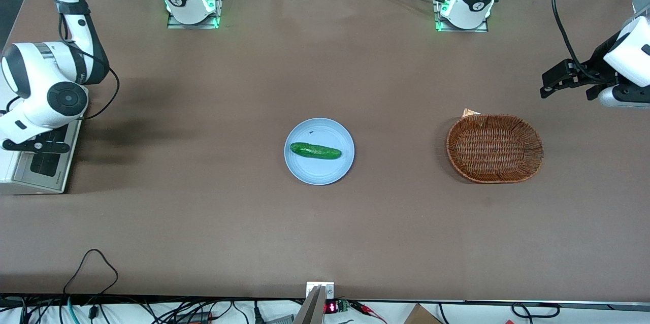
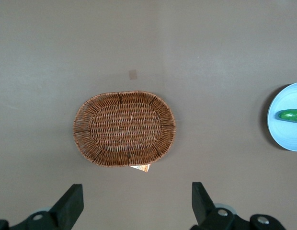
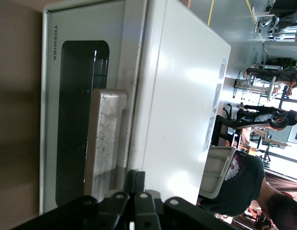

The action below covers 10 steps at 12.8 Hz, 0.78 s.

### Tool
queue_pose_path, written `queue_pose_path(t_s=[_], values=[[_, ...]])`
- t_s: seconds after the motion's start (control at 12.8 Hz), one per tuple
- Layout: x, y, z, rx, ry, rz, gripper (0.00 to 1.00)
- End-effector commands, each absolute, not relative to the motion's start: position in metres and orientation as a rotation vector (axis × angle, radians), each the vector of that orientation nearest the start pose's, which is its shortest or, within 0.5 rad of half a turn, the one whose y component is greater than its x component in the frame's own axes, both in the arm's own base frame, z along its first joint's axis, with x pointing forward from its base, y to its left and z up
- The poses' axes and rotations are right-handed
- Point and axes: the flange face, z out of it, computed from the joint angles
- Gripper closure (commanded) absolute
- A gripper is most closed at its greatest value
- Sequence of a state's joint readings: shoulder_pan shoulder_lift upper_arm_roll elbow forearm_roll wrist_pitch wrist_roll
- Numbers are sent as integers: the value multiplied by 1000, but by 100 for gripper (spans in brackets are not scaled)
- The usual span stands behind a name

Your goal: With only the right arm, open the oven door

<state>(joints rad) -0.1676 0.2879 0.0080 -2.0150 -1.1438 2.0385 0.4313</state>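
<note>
The cream-white toaster oven (image 1: 6, 164) stands at the working arm's end of the table. Its oven door (image 1: 46, 165) has a silver frame, a dark glass window and a silver bar handle (image 3: 104, 139). In the right wrist view the door (image 3: 51, 120) faces the table, and I cannot tell whether it is ajar. The right arm (image 1: 48, 93) reaches down over the oven. Its gripper (image 1: 36, 147) hangs right above the door. In the right wrist view the gripper (image 3: 140, 179) has its fingers pressed together with nothing between them, next to the handle's edge where door and oven top meet.
A light blue plate (image 1: 304, 169) with a green cucumber (image 1: 315, 151) lies mid-table. A brown wicker basket (image 1: 494, 148) lies toward the parked arm's end and also shows in the left wrist view (image 2: 124, 128). Cables (image 1: 91, 268) trail over the table edge nearest the camera.
</note>
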Motion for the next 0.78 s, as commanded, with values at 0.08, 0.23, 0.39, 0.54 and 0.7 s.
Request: queue_pose_path(t_s=[0.08, 0.23, 0.39, 0.54, 0.7], values=[[573, -132, 319, 2171, 114, -79, 98], [573, -130, 318, 2173, 92, -67, 98], [569, -129, 312, 2175, 96, -80, 98], [569, -129, 312, 2179, 94, -77, 98], [568, -129, 307, 2184, 98, -83, 98]])
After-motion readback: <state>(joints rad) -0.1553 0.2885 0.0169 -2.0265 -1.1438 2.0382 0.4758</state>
